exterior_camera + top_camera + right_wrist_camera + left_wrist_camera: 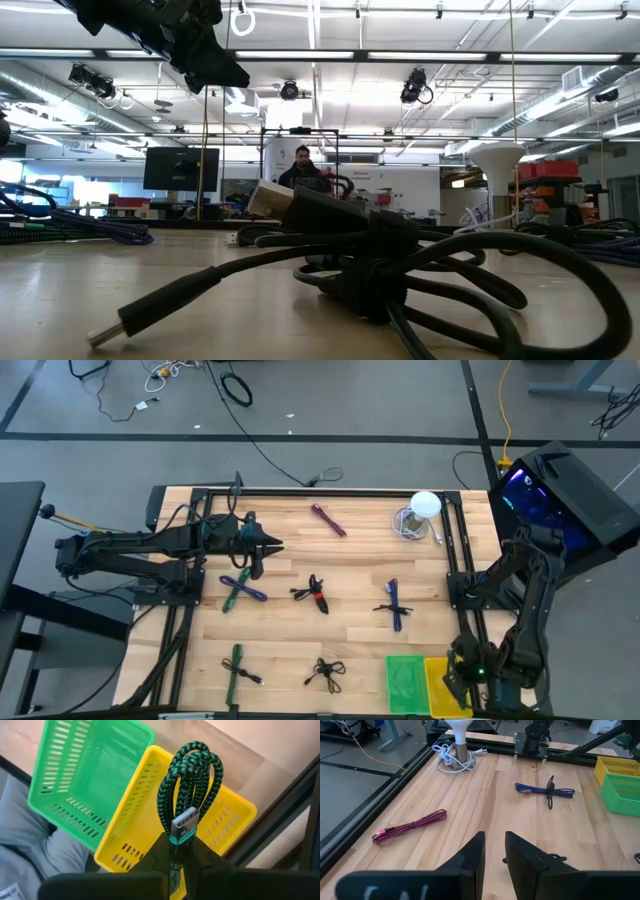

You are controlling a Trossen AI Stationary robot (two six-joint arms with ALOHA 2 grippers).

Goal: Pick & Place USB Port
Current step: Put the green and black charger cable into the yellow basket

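Observation:
My right gripper [175, 852] is shut on a green-and-black braided USB cable [191, 775], folded into a bundle. It points steeply down over the yellow basket [150, 815], which stands beside the green basket [85, 775] at the table's near right corner [440, 685]. My left gripper [495, 857] hovers open above the left middle of the table [262, 546], with nothing between its fingers. A black cable [380, 265] lies close in front of the low view. My right gripper pinches the folded cable between its two fingers just behind the silver USB plug [183, 822]. The fingers come from above, slanting steeply down. The plug and the looped strands [192, 767] stick out past the fingertips, clear of the yellow basket below.
Bundled cables lie across the table: a pink one [328, 520], blue ones [242, 588] [393, 605], a black-and-red one [315, 596], a green one [235, 665] and a black one [325, 673]. A white lamp with a coiled cord [420, 512] stands at the far right. Black rails [455, 550] frame the table.

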